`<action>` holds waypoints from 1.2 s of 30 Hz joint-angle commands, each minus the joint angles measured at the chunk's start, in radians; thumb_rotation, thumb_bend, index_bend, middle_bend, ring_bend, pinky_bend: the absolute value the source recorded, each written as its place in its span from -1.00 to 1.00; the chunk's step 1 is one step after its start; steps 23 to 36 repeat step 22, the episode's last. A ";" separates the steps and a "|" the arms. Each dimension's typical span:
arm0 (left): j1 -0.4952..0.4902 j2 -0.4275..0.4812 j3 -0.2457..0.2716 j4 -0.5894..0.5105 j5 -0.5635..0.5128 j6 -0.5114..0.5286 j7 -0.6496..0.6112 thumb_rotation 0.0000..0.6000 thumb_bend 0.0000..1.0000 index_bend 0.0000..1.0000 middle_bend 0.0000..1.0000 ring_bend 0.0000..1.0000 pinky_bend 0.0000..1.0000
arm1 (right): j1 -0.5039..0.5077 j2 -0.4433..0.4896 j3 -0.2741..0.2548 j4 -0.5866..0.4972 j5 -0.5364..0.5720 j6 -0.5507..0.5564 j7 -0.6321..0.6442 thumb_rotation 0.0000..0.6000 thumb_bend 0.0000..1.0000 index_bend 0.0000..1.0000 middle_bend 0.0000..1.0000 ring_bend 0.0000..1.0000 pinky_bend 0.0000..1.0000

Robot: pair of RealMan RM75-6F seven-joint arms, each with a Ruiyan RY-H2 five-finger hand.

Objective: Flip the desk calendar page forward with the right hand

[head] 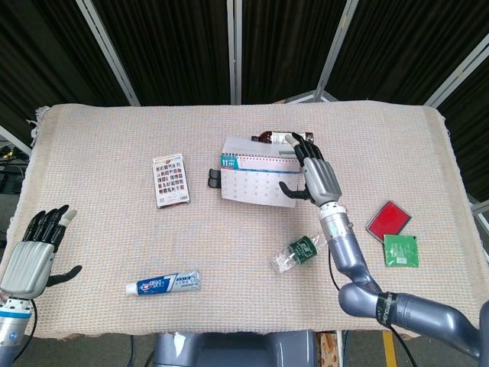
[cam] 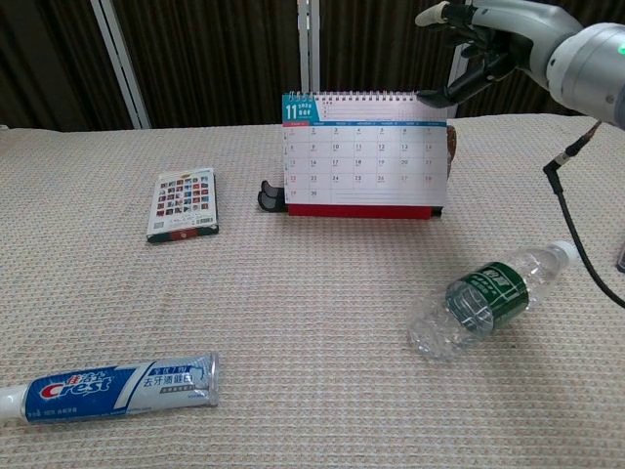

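Note:
The desk calendar (head: 256, 177) (cam: 363, 154) stands at the middle back of the table, showing a white month grid with a teal "11" header. The earlier page now lies folded over behind its spiral top. My right hand (head: 315, 173) (cam: 485, 41) hovers above the calendar's right top corner, fingers spread, holding nothing. My left hand (head: 34, 254) hovers open above the table's near left edge, far from the calendar.
A clear plastic bottle (head: 303, 250) (cam: 485, 296) lies near my right forearm. A toothpaste tube (head: 163, 282) (cam: 107, 388) lies front left, a card pack (head: 170, 180) (cam: 183, 202) left of the calendar. A brown bottle (head: 281, 138) lies behind it. Red (head: 388, 221) and green (head: 400, 250) packets sit at right.

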 commanded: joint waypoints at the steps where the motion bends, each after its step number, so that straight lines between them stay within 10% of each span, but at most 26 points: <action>1: -0.002 0.001 0.000 0.002 -0.004 -0.005 -0.004 1.00 -0.73 -1.00 -1.00 -1.00 -1.00 | -0.092 0.090 -0.084 -0.099 -0.121 0.041 0.050 1.00 -0.48 -1.00 -1.00 -1.00 -1.00; 9: -0.012 -0.005 0.005 0.020 -0.028 -0.041 -0.002 1.00 -0.73 -1.00 -1.00 -1.00 -1.00 | -0.289 0.238 -0.319 -0.109 -0.407 0.207 0.015 1.00 -0.53 -1.00 -1.00 -1.00 -1.00; 20: -0.001 -0.010 0.015 0.039 -0.021 -0.025 0.003 1.00 -0.73 -1.00 -1.00 -1.00 -1.00 | -0.510 0.247 -0.512 0.062 -0.641 0.452 -0.050 1.00 -0.56 -1.00 -1.00 -1.00 -1.00; 36: 0.000 -0.012 0.018 0.040 -0.018 -0.025 0.008 1.00 -0.73 -1.00 -1.00 -1.00 -1.00 | -0.542 0.233 -0.524 0.095 -0.664 0.491 -0.054 1.00 -0.56 -1.00 -1.00 -1.00 -1.00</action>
